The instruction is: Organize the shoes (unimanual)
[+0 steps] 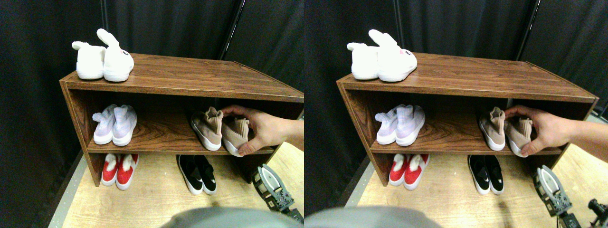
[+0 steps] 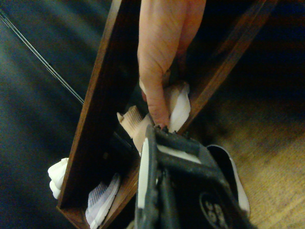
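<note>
The pair of tan knit sneakers stands on the right side of the middle shelf. The left one (image 1: 208,129) stands on its sole. A person's hand (image 1: 263,128) grips the right one (image 1: 236,135) and tips it, white sole showing. The black slip-ons (image 1: 197,173) sit side by side on the floor under the shelf, below the tan pair. My right gripper (image 1: 267,179) hovers low in front of the unit's right end, to the right of the black pair and touching nothing. In the wrist view the hand (image 2: 159,57) covers a tan sneaker (image 2: 131,121) just beyond the jaw.
The wooden shelf unit (image 1: 190,76) stands against black curtains. White bunny-ear slippers (image 1: 102,59) sit on top at the left, lavender sneakers (image 1: 115,124) on the middle shelf's left, and red slippers (image 1: 119,170) on the floor below them. Light wood flooring (image 1: 156,199) spreads in front.
</note>
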### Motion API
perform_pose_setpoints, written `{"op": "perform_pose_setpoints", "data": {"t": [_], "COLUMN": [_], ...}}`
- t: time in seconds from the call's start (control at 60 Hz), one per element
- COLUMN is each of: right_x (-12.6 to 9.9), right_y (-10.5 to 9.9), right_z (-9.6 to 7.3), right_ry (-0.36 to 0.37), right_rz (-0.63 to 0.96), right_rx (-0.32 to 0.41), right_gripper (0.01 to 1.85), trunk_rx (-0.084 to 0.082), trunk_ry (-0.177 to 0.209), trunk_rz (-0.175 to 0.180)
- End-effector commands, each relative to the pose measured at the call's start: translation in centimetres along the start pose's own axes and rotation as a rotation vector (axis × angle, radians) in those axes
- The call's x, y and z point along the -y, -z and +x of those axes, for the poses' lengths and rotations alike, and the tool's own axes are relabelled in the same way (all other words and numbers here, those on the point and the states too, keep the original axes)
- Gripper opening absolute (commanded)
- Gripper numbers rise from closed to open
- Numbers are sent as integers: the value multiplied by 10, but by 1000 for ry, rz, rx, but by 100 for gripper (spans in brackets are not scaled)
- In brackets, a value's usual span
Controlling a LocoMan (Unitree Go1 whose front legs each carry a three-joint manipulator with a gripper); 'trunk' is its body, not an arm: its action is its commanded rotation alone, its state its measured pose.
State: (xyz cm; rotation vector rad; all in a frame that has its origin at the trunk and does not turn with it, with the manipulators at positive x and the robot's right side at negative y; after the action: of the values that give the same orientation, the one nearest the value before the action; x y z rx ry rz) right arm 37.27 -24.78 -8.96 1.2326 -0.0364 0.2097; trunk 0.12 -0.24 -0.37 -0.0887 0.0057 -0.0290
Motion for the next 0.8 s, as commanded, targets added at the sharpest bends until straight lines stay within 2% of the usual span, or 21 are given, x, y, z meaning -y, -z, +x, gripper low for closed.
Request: {"op": "perform_pose_setpoints", "data": {"t": [0.017,0.433,0.8], "right_x": [-7,-8,-9], "right_y": [1,0,-1], "right_z": [3,4,3], "right_ry": [-41,-32,-33], "right_rz": [-4,-24,-20], "right_rx": [8,30,42], "right_gripper": [6,6,6], "trunk_rx": [6,-4,-15], "trunk_ry": [3,9,28], "trunk_rz": [-9,-9,1]}}
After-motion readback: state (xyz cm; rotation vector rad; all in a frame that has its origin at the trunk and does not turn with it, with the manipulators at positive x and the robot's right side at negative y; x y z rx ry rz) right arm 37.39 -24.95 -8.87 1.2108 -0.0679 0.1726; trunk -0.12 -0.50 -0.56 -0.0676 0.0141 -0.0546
